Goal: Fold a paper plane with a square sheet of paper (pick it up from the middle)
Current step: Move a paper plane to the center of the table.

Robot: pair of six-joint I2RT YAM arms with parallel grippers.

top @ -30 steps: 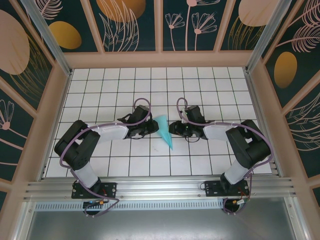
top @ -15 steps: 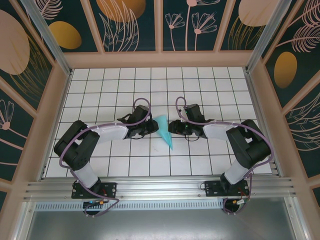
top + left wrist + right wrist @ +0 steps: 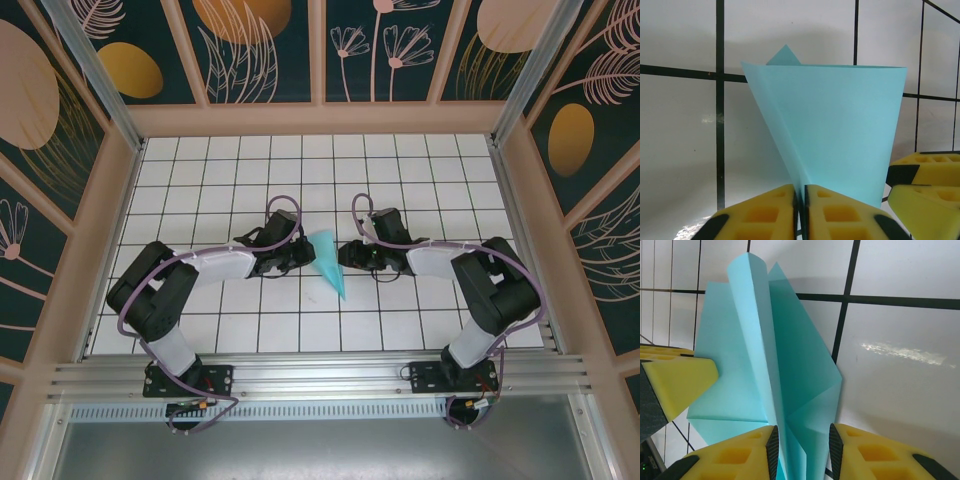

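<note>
The left gripper has its yellow pads pressed together on the bottom crease of the paper plane, which fans up and away from them over the white grid-lined table. Directly opposite, the right gripper holds its parted pads open around the plane's folded layers. The turquoise dart stands pinched in the left claw, its point running back from it toward the arm bases.

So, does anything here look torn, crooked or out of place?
Nothing stands out. The paper plane is pinched by the left fingers only. No tear shows. Its folded layers fan apart a little, as loose folds would.
</note>
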